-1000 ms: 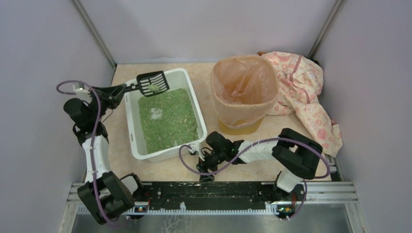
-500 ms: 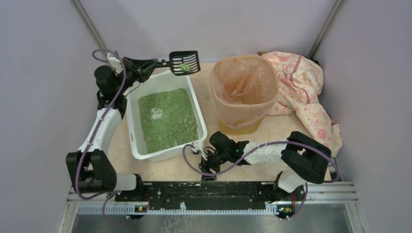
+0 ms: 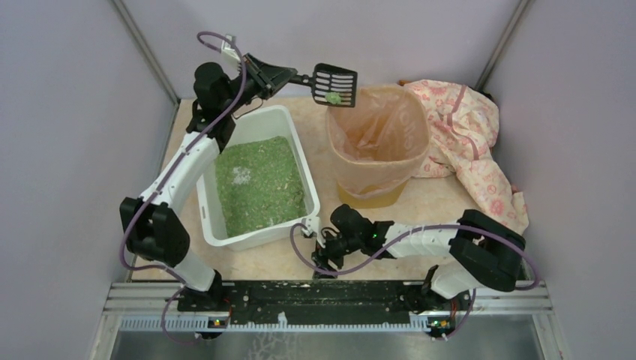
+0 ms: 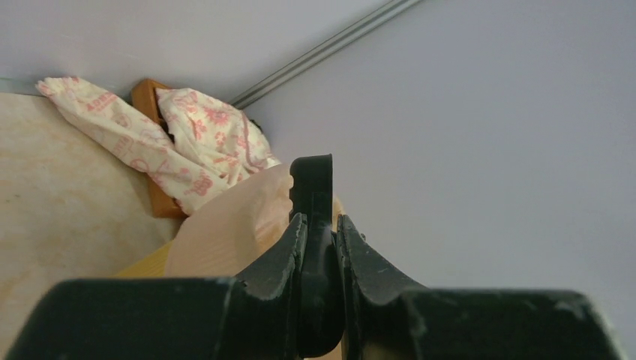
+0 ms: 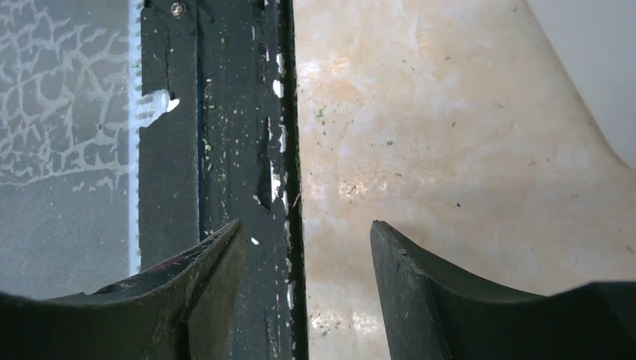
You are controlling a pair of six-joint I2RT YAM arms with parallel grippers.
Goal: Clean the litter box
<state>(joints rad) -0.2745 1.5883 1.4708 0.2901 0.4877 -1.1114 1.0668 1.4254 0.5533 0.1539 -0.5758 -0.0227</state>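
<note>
Scoop (image 3: 334, 81) in left end effector (image 3: 289, 76) (clump (image 3: 332, 97) aboard), by bin (image 3: 375, 180)

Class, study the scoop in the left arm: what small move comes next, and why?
Probably shift the scoop right, over the middle of the bin: the left tool grips its handle, a green clump lies on it, and it hangs only at the bin's edge.

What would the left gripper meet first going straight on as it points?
The left gripper, scoop first, would probably meet the bin rim; depth is unclear, so it might pass over toward the wall.
</note>
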